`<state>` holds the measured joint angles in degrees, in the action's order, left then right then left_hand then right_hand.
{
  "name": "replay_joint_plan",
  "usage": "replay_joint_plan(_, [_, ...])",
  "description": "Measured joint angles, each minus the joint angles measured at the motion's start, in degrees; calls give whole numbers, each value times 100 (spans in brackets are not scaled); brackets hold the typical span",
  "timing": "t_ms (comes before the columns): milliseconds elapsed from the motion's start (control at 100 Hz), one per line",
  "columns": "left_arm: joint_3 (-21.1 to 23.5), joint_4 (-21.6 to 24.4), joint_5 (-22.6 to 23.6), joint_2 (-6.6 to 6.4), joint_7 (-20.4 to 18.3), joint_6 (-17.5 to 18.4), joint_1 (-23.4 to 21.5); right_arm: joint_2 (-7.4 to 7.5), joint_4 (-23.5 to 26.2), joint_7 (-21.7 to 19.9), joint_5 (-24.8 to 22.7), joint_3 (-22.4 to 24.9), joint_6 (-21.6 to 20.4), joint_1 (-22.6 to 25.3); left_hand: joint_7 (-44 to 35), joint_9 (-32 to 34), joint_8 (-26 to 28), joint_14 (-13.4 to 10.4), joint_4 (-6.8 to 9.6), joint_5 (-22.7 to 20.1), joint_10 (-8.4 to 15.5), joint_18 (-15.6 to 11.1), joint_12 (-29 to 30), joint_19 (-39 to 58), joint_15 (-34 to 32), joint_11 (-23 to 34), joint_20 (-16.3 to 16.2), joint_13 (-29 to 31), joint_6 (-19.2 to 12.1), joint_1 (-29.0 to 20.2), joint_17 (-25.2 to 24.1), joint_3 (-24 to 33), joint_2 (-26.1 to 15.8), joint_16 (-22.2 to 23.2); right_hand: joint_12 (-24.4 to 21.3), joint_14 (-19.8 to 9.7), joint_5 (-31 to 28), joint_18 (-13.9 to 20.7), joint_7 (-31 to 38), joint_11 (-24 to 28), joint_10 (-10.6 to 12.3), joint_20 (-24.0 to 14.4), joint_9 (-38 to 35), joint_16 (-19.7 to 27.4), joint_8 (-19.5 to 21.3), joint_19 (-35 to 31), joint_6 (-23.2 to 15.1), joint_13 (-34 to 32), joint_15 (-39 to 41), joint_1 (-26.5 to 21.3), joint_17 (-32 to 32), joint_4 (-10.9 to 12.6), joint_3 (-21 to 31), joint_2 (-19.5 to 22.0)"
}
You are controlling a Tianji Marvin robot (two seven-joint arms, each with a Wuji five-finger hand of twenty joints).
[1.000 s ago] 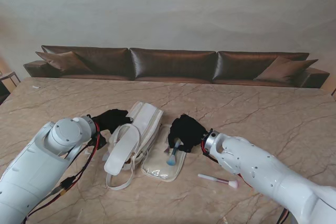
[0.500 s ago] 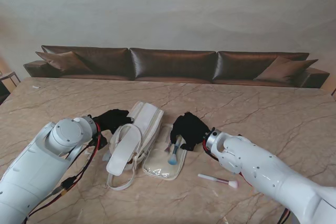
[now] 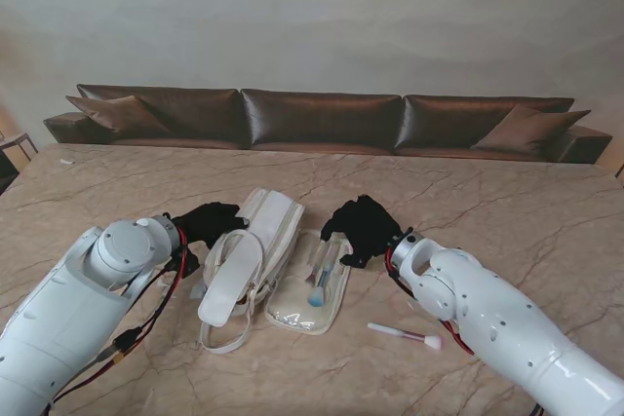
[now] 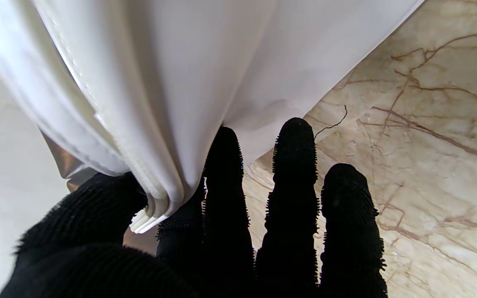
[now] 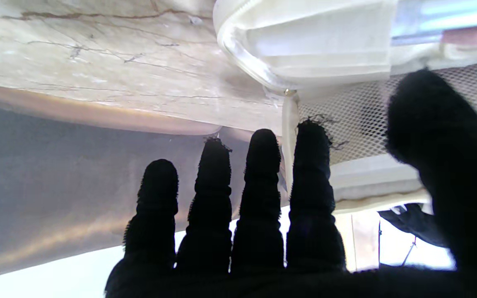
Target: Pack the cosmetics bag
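The white cosmetics bag (image 3: pixel 255 245) lies in the middle of the marble table, with its clear flap (image 3: pixel 292 314) folded out to the right. A blue-tipped brush (image 3: pixel 320 282) rests on that flap. A pink-tipped brush (image 3: pixel 406 335) lies on the table to the right, nearer to me. My left hand (image 3: pixel 207 222) pinches the bag's left edge; the left wrist view shows thumb and fingers (image 4: pixel 222 215) closed on the white fabric (image 4: pixel 160 82). My right hand (image 3: pixel 363 229) hovers by the flap's far right corner, fingers (image 5: pixel 263 198) spread and holding nothing, facing the mesh pocket (image 5: pixel 358 116).
A row of brown cushions (image 3: pixel 322 119) runs along the table's far edge. A loose white strap (image 3: pixel 222 338) of the bag curls toward me. Bare marble (image 3: pixel 507 211) stretches to the right of my right hand.
My right hand let go of the blue-tipped brush, opened and drew back to the right and farther from me. The brush stays on the clear flap. The left hand keeps its hold.
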<state>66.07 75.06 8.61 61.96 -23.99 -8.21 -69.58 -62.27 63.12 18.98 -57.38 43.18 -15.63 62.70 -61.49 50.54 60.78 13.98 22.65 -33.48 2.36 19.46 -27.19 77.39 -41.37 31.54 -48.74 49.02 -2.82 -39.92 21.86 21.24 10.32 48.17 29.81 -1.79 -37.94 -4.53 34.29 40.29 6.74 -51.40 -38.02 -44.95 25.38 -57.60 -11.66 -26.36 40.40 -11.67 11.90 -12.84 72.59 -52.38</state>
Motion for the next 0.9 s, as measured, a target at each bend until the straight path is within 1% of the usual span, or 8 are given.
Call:
replay_joint_plan(100, [0, 4, -4, 2, 25, -6, -10, 14, 238, -281, 7, 558, -392, 328, 0, 0, 1, 0, 0, 0, 0, 1, -5, -1, 1, 0, 0, 0, 0, 0, 0, 0, 0, 0, -25, 9, -142, -87, 272, 0, -29, 0, -3, 6, 9, 36, -87, -118, -22, -46, 26, 1, 20, 0])
replay_joint_plan(230, [5, 9, -10, 7, 53, -14, -27, 76, 642, -886, 261, 1178, -961, 775, 0, 0, 2, 0, 0, 0, 0, 1, -5, -1, 1, 0, 0, 0, 0, 0, -4, 0, 0, 0, 135, 11, -388, -52, 731, 85, 82, 0, -8, -22, 434, 126, -528, -118, -33, -364, 5, 10, 176, 0])
replay_joint_plan(350, [27, 35, -5, 9, 62, -36, -55, 151, 1113, -1158, 139, 1635, -932, 1252, 0, 0, 2, 0, 0, 0, 0, 1, -5, -1, 1, 0, 0, 0, 0, 0, -6, 0, 0, 0, 441, 15, -638, -63, 989, 279, 143, -11, -348, -190, 609, 138, -674, -371, 138, -357, 103, -114, 175, 0])
replay_joint_plan(420, [31, 49, 7, 9, 74, -47, -66, 198, 1457, -1398, -110, 1945, -913, 1574, 0, -4, 2, 0, 0, 0, 0, 1, -5, -1, 1, 0, 0, 0, 0, 0, -6, 0, 0, 0, 569, 17, -761, -86, 997, 285, 177, -135, -647, -319, 733, 106, -676, -632, 149, -101, 194, -108, 110, 0])
replay_joint_plan(530, [31, 59, 18, 10, 85, -66, -72, 282, 1914, -1788, -146, 2266, -868, 2024, 0, -4, 2, 0, 0, 0, 0, 1, -5, -1, 1, 0, 0, 0, 0, 0, -6, 0, 0, 0, 690, 58, -1052, -134, 1007, 291, 208, -256, -949, -458, 849, 35, -693, -957, 158, 198, 311, -108, -64, 0])
replay_joint_plan(750, [25, 62, 14, 17, 147, -90, -89, 401, 2361, -1906, -753, 2530, -845, 2556, 0, -2, 2, 0, 0, 0, 0, 1, -6, -2, 2, 0, 0, 0, 0, 0, -7, 0, 0, 0, 760, 60, -1275, -227, 1046, 294, 251, -286, -1167, -541, 901, 30, -768, -1152, 153, 502, 313, -108, -211, 0])
replay_joint_plan(860, [39, 75, 0, 32, 219, -90, -134, 428, 2418, -1949, -804, 2573, -766, 2694, 0, 8, 4, 0, 0, 0, 0, 1, -7, -2, 2, 0, 0, 0, 0, 0, -8, 0, 0, 0, 788, 61, -1331, -241, 1047, 294, 252, -287, -1167, -577, 929, 73, -769, -1152, 149, 515, 313, -108, -211, 0])
replay_joint_plan(900, [47, 84, 1, 35, 225, -90, -148, 436, 2427, -1959, -812, 2576, -735, 2731, 0, 8, 4, 0, 0, 0, 0, 2, -7, -2, 2, 0, 0, 0, 0, 0, -8, 0, 0, 0, 823, 62, -1331, -244, 1047, 294, 252, -290, -1167, -594, 929, 93, -769, -1152, 148, 714, 313, -108, -208, -67])
